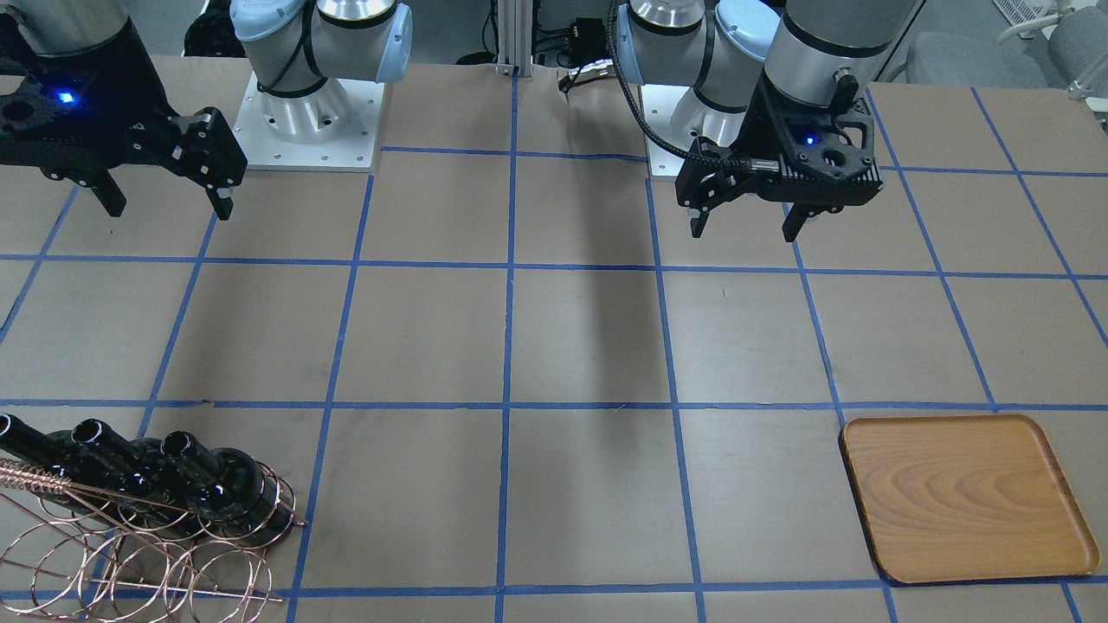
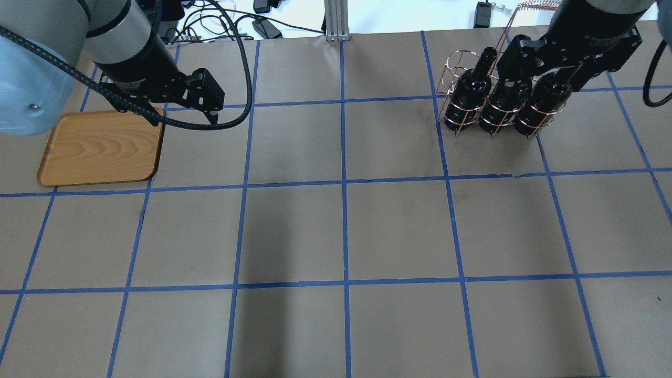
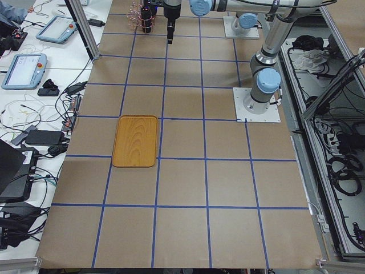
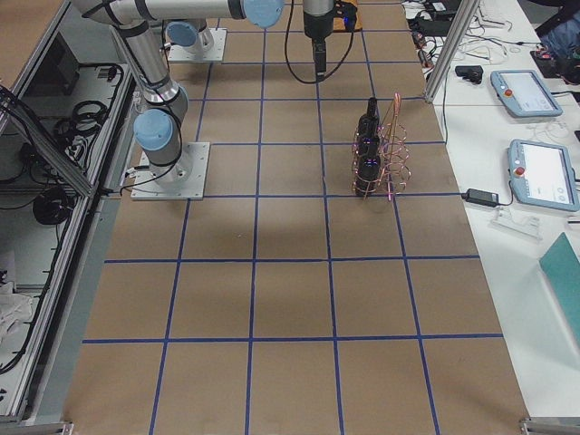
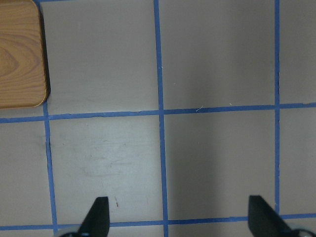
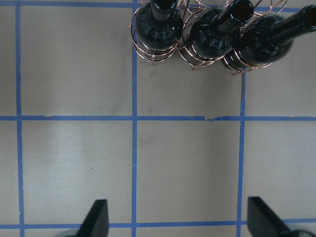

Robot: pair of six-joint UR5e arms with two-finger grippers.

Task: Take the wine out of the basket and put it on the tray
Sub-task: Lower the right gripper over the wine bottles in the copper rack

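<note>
Three near-black wine bottles (image 1: 216,484) stand side by side in the copper wire basket (image 1: 130,562) at the table's far right; they also show in the overhead view (image 2: 470,97) and at the top of the right wrist view (image 6: 212,34). The wooden tray (image 2: 100,147) lies bare at the far left, its corner in the left wrist view (image 5: 19,54). My right gripper (image 1: 164,203) hangs open and empty, short of the basket (image 6: 136,44). My left gripper (image 1: 749,221) hangs open and empty beside the tray's (image 1: 965,497) right edge.
The table is brown paper with a blue tape grid. The basket's twisted handle (image 2: 538,5) rises at its far side. Both arm bases (image 1: 312,121) stand at the robot's edge. Cables and teach pendants (image 4: 530,95) lie beyond the far edge.
</note>
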